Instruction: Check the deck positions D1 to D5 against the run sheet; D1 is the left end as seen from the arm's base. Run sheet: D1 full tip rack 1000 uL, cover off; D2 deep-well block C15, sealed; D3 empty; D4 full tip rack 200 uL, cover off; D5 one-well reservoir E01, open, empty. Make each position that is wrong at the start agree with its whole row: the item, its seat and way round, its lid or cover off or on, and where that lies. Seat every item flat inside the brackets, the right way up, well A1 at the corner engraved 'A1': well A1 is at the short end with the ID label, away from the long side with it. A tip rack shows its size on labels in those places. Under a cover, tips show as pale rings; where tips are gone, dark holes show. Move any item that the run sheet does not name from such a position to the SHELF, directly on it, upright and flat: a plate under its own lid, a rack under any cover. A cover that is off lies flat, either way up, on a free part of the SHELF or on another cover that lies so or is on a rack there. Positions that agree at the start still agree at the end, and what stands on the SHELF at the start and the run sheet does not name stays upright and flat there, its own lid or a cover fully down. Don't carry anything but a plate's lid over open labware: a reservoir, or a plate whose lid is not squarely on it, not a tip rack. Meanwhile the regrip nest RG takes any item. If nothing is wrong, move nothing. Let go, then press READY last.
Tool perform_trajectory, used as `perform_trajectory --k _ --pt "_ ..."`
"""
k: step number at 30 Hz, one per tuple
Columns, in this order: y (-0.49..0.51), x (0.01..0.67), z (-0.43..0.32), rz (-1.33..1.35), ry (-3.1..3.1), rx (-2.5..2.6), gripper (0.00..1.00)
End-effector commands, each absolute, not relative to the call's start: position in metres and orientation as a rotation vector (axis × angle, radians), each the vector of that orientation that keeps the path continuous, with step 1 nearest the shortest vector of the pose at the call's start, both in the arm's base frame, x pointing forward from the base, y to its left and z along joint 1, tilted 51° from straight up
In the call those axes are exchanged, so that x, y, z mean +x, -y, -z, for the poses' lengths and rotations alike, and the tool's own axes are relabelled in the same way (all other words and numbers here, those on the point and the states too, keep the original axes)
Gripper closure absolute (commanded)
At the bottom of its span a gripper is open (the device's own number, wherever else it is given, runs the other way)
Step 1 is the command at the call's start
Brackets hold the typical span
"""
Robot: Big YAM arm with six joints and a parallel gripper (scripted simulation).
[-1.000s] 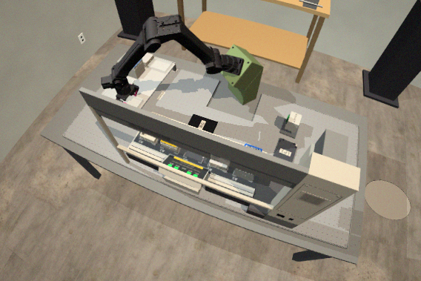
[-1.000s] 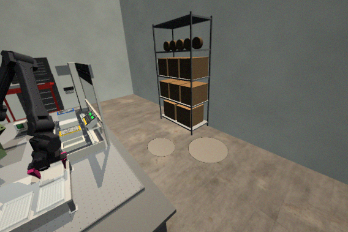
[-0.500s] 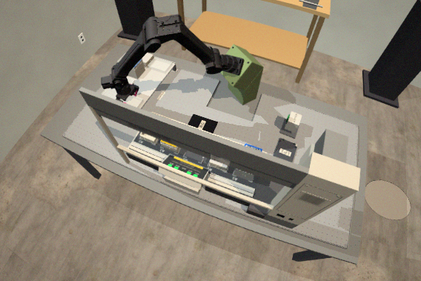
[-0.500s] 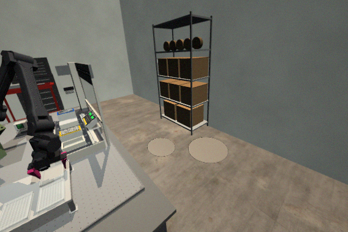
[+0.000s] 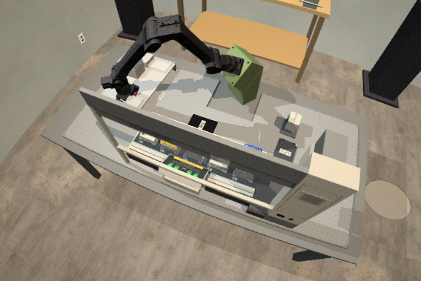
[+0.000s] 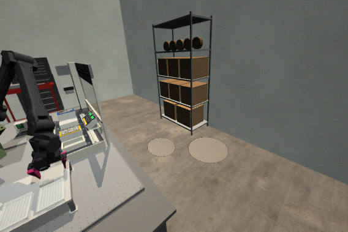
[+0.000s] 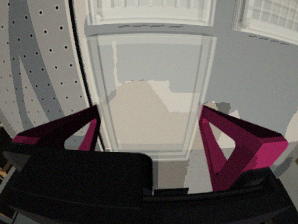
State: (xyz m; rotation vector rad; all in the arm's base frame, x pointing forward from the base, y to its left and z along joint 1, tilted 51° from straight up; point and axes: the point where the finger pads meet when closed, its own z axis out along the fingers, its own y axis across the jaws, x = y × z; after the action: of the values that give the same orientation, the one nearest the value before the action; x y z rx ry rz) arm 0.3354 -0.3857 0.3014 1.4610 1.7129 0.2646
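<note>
My gripper (image 5: 130,96) (image 6: 48,167) (image 7: 149,109) is open, its magenta fingertips on either side of a clear cover (image 7: 150,42) lying flat at the end of the white shelf. No gap or contact with the cover is certain. Two pale gridded items (image 6: 51,195) (image 6: 16,208) stand beside it on the shelf. On the deck, a white open reservoir (image 6: 73,143) (image 5: 148,137) is at the end nearest the shelf, with a yellow-edged tip rack (image 6: 70,131) (image 5: 169,144) beside it. A blue-edged rack (image 6: 65,112) (image 5: 253,147) is farther away; its seat is unclear. Deck labels are too small to read.
A tall frame with a grey top beam (image 5: 185,132) stands over the deck. A dark labelled pad (image 5: 193,118) lies behind the beam. The green arm mount (image 5: 246,84) stands behind the deck. A small box with a white top (image 5: 294,118) and a pale cabinet (image 5: 333,173) are at the right.
</note>
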Motion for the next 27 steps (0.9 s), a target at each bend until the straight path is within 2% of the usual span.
perform_trajectory --k 1,27 --pt "0.376 0.337 -0.311 -0.276 -1.715 1.448 0.0" --pt "0.372 0.301 -0.349 -0.24 -1.69 1.432 0.0"
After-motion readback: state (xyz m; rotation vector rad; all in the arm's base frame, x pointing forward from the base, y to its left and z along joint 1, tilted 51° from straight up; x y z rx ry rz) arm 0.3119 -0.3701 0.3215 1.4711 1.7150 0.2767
